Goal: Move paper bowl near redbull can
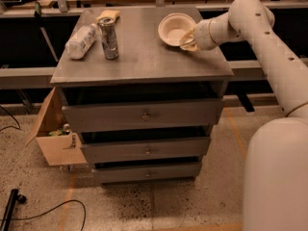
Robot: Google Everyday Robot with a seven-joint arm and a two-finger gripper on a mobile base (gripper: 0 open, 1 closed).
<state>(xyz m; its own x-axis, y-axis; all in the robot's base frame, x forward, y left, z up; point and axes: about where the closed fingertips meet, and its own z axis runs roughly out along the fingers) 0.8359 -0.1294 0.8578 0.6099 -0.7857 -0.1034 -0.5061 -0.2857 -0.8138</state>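
The white arm [269, 47] reaches in from the right over a grey three-drawer cabinet [144, 57], and an open cardboard box [53, 143] sits on the floor at the cabinet's left. On the cabinet top, a clear plastic bottle [81, 41] lies on its side at the far left. The paper bowl [174, 28] is at the back right of the top, well apart from the redbull can [109, 37], which stands upright just beside the bottle. The gripper [188, 40] sits at the bowl's right rim and looks clenched on it. A small yellow thing [109, 16] lies just behind the can.

The main risk, as I judge it, is the thin paper rim. A pinch on one edge could fold it or let it slip, so the bowl may twist or drop partway across. If it is dragged, it could catch on the surface and tip. Arriving too fast could knock over the slim can, which would probably roll into the bottle. Stopping short would leave the bowl not really near the can.

The bowl is cream-white, round and shallow, with a wide flared rim. It is open side up and appears empty, and it is wider than the can
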